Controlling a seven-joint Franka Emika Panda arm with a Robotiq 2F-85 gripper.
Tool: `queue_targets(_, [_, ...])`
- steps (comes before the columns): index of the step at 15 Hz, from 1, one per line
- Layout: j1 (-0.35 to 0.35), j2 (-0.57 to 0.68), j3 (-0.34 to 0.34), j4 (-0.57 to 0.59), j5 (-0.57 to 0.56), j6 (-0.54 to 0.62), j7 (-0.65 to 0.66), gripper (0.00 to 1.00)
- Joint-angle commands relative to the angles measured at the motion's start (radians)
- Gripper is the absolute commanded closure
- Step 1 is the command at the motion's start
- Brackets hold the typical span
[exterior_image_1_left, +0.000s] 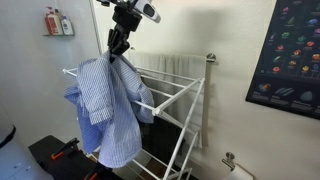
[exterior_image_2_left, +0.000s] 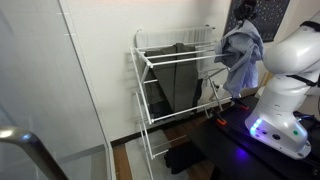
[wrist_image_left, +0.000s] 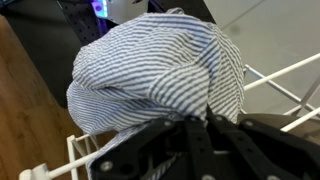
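Your gripper is clamped down tight on the blue striped shirt, with a bunch of fabric pinched between the fingers. In the wrist view the jaws meet at the gripper with almost no gap, and the shirt bulges out toward 12 o'clock from the pinch. In an exterior view the shirt hangs straight down at 6 o'clock from the gripper, up in the air, with its right edge draped against the near corner of the white drying rack. The rack sits at 3 o'clock from the shirt. A dark cloth hangs over the rack's middle bars, well apart from the shirt, which is at 3 o'clock from it by the robot base. A poster is on the wall at 3 o'clock, and bottles are on a shelf at 10 o'clock.
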Motion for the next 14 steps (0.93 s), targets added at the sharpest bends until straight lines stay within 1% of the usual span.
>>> queue_targets(1, [-0.036, 0.019, -0.032, 0.000, -0.045, 0.063, -0.027, 0.97])
queue_targets(4, [-0.046, 0.057, -0.060, -0.003, -0.063, 0.144, -0.045, 0.97])
queue_targets(5, [-0.047, 0.072, -0.064, -0.005, -0.054, 0.175, -0.042, 0.96])
queue_targets(6, [-0.044, 0.086, -0.064, -0.010, -0.046, 0.216, -0.037, 0.69])
queue_targets(7, [-0.041, 0.099, -0.063, -0.012, -0.036, 0.249, -0.034, 0.68])
queue_targets(10, [-0.027, 0.127, -0.046, -0.022, -0.018, 0.329, -0.034, 0.48])
queue_targets(13, [-0.011, 0.138, -0.019, -0.020, -0.017, 0.345, -0.030, 0.24])
queue_targets(14, [-0.005, 0.139, -0.010, -0.020, -0.019, 0.348, -0.029, 0.18])
